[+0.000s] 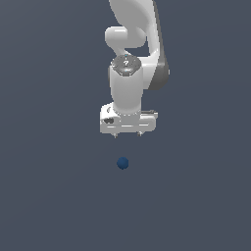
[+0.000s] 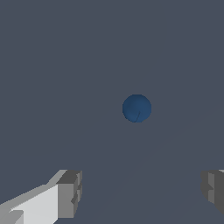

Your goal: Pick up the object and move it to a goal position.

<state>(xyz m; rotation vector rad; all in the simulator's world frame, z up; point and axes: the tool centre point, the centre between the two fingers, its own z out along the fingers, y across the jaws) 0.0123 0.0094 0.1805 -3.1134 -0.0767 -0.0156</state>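
End effector (image 1: 127, 134) released, fingers spread wide, nothing between. Ball (image 1: 123, 163) on grey surface (image 1: 49, 196), apart from end effector. Exterior view alone shows white arm (image 1: 131, 59); wrist view shows grey fingertips (image 2: 70, 192).

Flat, even simulator light, dim slate background, no cast shadows, no glare, sharp focus throughout

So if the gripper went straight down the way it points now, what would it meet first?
Probably the bare grey surface; the dark blue ball lies ahead of the open gripper, not below it.
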